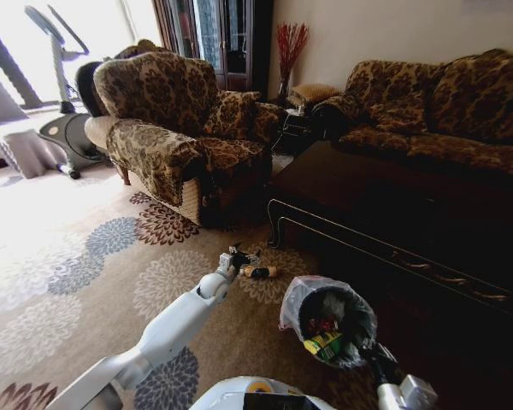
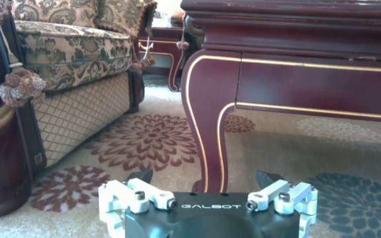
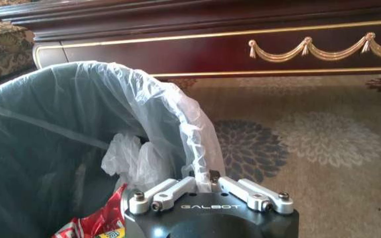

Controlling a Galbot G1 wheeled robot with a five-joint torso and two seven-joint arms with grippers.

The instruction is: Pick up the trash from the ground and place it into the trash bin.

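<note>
Left end effector [image 2: 204, 182] hangs low over the carpet [image 1: 85, 256], fingers spread, empty, beside litter [image 1: 258, 272]; right end effector [image 3: 204, 182] pinches the bin [image 1: 329, 320] liner [image 3: 190, 134]; wrappers [image 1: 323, 340] lie inside.

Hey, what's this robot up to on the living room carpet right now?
It is clearing litter off the carpet. The right gripper is shut on the liner rim of the trash bin, which already holds a red scrap and a green wrapper. The left gripper, jaws open, is low over the carpet beside the dark table's leg, near a small tan piece.
</note>
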